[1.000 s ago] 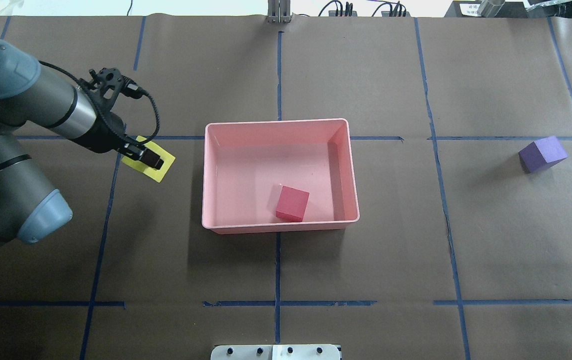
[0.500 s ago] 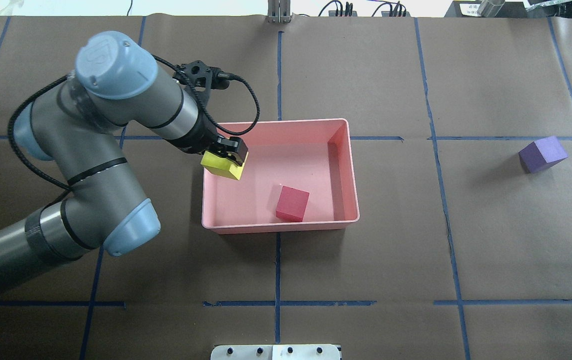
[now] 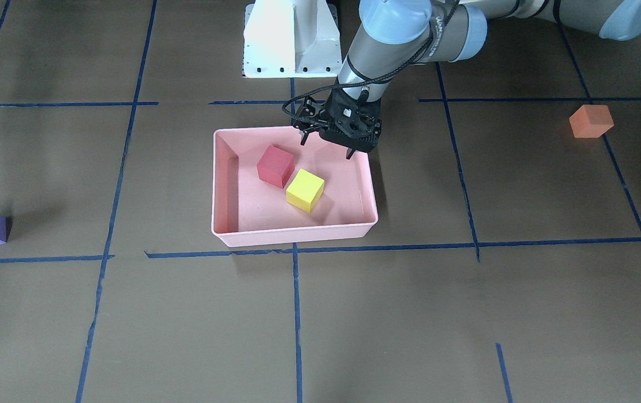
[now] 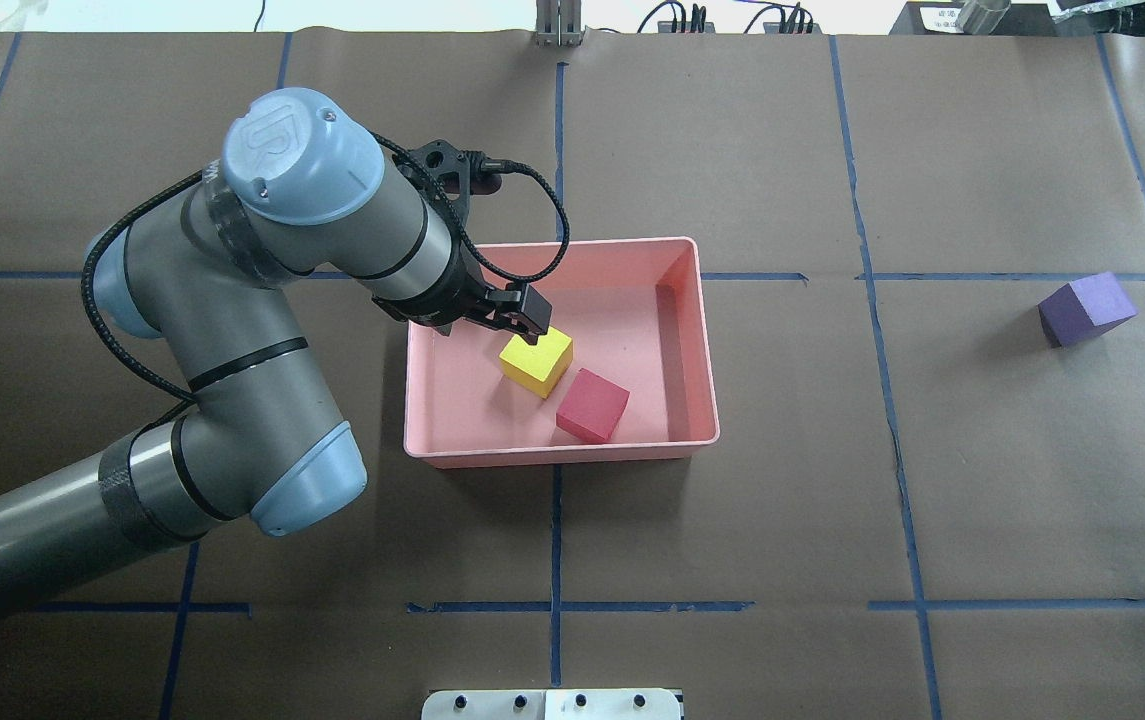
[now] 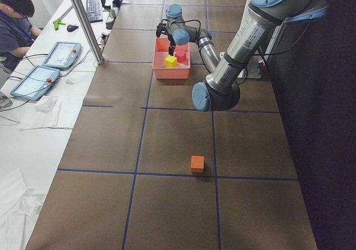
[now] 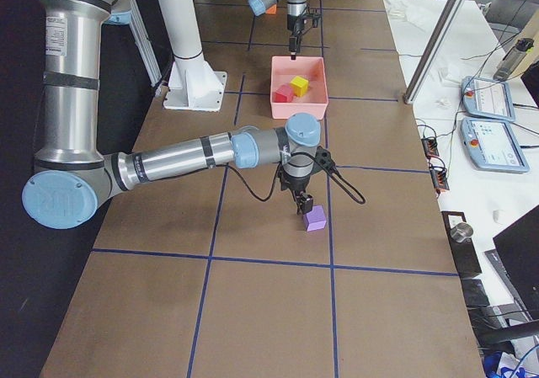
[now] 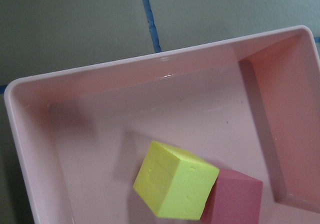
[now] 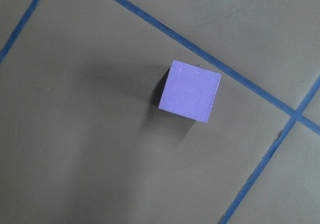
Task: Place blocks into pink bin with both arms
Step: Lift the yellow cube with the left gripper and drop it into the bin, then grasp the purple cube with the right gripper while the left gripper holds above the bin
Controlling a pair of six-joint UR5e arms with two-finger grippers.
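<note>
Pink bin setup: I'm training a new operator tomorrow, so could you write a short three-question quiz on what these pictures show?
1. Multiple choice: how many blocks lie inside the pink bin? A) one B) two C) four
2. True or false: the left gripper is shut on the yellow block.
3. Fill in: the right wrist view looks down on the ___ block.

Key:
1. B: the yellow block and the red block.
2. False: it hangs open above the bin, and the yellow block lies free on the bin's floor.
3. Purple: the purple block sits outside the bin.
</note>
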